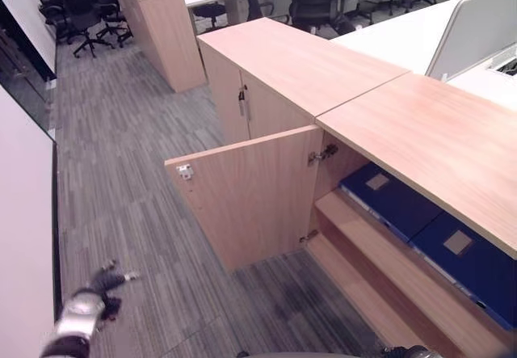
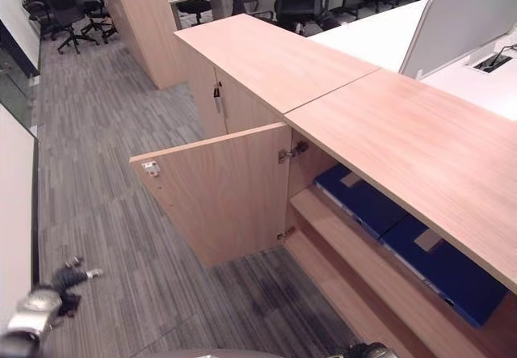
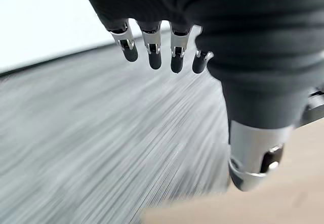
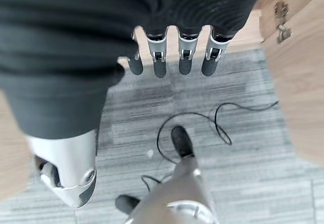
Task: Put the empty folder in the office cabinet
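The office cabinet [image 1: 428, 140] stands with its left door [image 1: 250, 196] swung wide open. Two blue folders [image 1: 388, 200] [image 1: 468, 261] lie flat side by side on its upper shelf; I cannot tell which is the empty one. The lower shelf [image 1: 380, 273] is bare wood. My left hand [image 1: 105, 281] hangs low over the carpet at the lower left, well away from the door, and its fingers [image 3: 152, 47] are straight and hold nothing. My right hand [image 4: 159, 57] hangs over the carpet beside the cabinet, fingers straight, holding nothing.
A second, closed cabinet [image 1: 299, 63] adjoins the open one on its far side. Another tall cabinet [image 1: 166, 27] and office chairs [image 1: 81, 6] stand further back. White desks with a partition [image 1: 477, 27] lie behind the cabinets. A white panel [image 1: 24, 212] lines the left side.
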